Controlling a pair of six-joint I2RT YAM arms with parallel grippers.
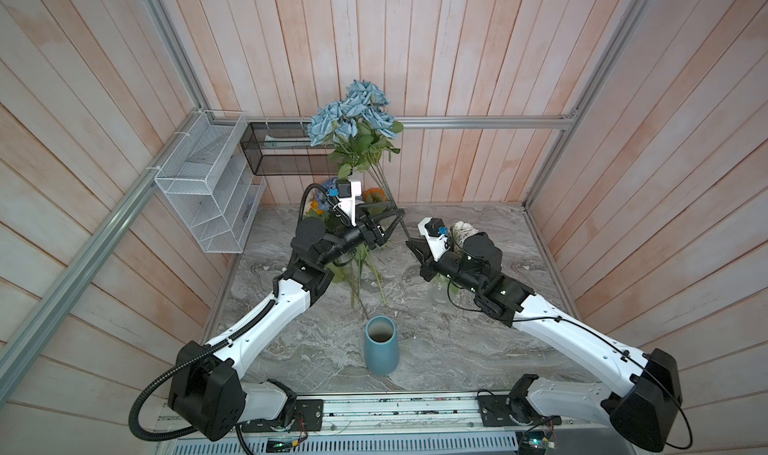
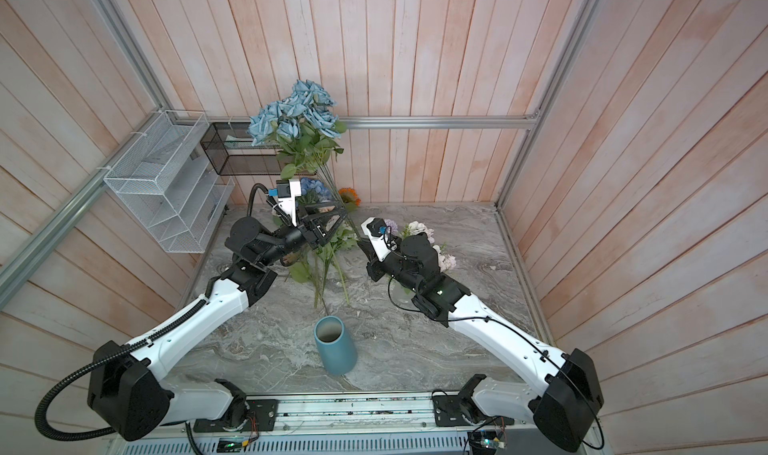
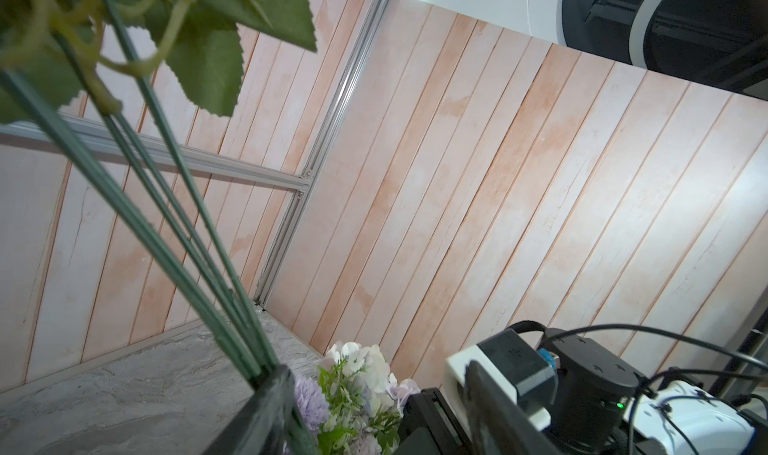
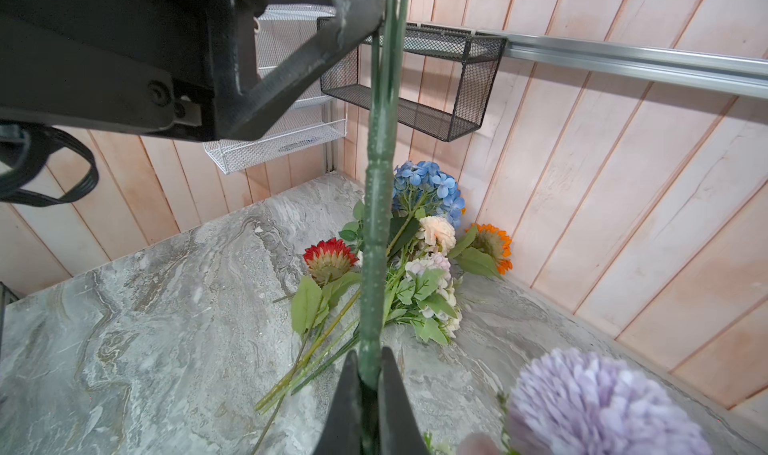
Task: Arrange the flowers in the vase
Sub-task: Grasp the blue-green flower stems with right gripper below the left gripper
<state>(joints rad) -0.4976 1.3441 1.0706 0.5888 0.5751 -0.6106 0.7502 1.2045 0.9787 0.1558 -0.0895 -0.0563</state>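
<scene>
Clamped in the right gripper [image 4: 370, 374]: the thick lower stem of the dusty-blue rose spray [image 1: 353, 112], fingers closed tight on it. Spray raised off the table, near upright, leaning toward the back wall. Blooms high, in front of the black mesh basket [image 1: 286, 149] in both top views.

Above that hold, the left gripper [image 1: 392, 220]: jaws apart, set around the thin upper stems [image 3: 174, 241]. One finger [image 4: 357, 16] touching the stems, the other clear of them. Cannot tell whether any squeeze on them.

Remaining flowers lying in a pile on the grey marble table [image 1: 457, 349], toward the back, below the left gripper:
- blue hydrangea [image 4: 428, 187] against the back wall
- orange sunflower [image 4: 492, 245] beside it, also at the wall
- peach bloom [image 4: 436, 232] and white-and-lilac cluster [image 4: 432, 278] in the middle
- red bloom [image 4: 330, 257] on the pile's outer side
- green stems fanned toward the front

Second bunch, white and lilac [image 2: 419, 235], on the table beside the right arm's wrist. Lilac pompon bloom [image 4: 602, 403] close to the right wrist camera, blurred.

Blue-green vase [image 1: 380, 345] upright at the front middle of the table, between the two arms, well apart from the held spray. Nearest stem end of the pile close to its rim. White wire rack [image 1: 208, 187] on the left wall.
</scene>
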